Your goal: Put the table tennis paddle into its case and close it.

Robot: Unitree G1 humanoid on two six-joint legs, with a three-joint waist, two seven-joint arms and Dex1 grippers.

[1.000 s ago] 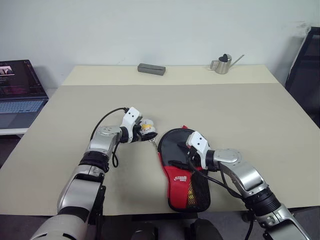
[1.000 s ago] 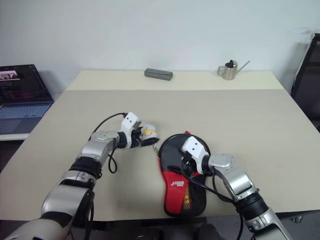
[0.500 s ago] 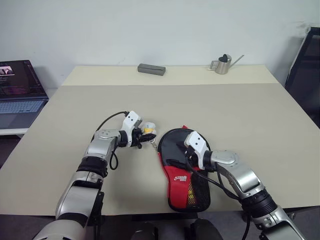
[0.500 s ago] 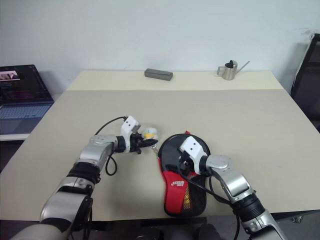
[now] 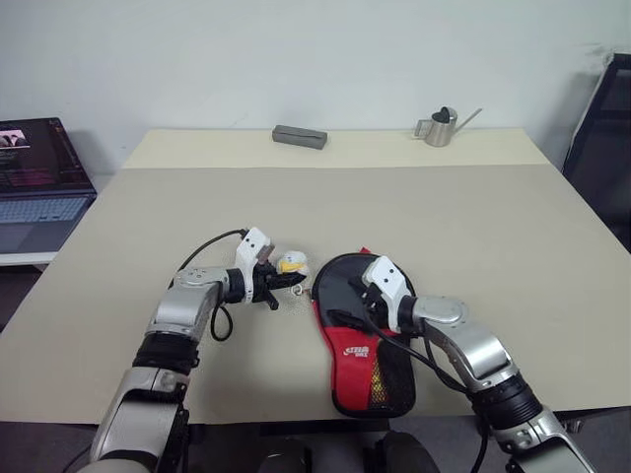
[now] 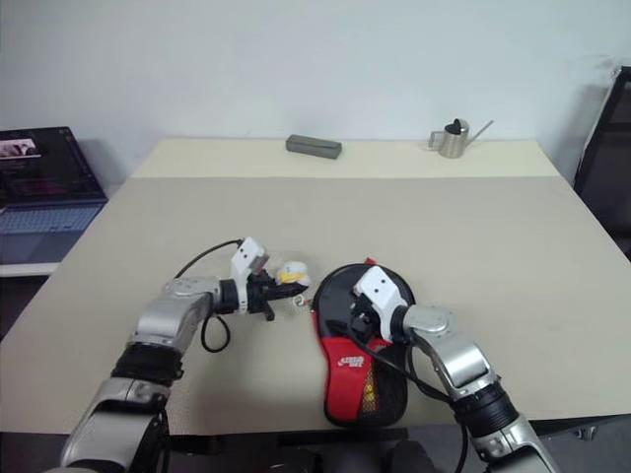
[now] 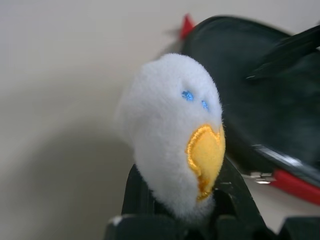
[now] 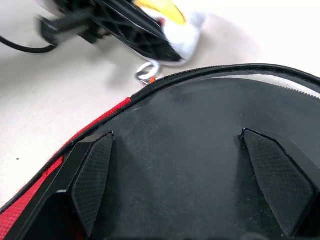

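Left hand pinched the charm; right hand splayed over the case.

At nine o'clock from the case, the left hand (image 5: pixel 283 283) was clamped on the small white-and-yellow plush charm (image 7: pixel 175 135), soft and squashy, likely tied to the zip pull, so a firm pinch should tow it. The paddle-shaped black fabric zip case with its red lower part (image 5: pixel 357 347) lay flat on the beige counter (image 5: pixel 473 217), limp and light. The right hand (image 8: pixel 185 185) rested fingers spread on its black top, grasping nothing. I could not tell the paddle apart from the case.
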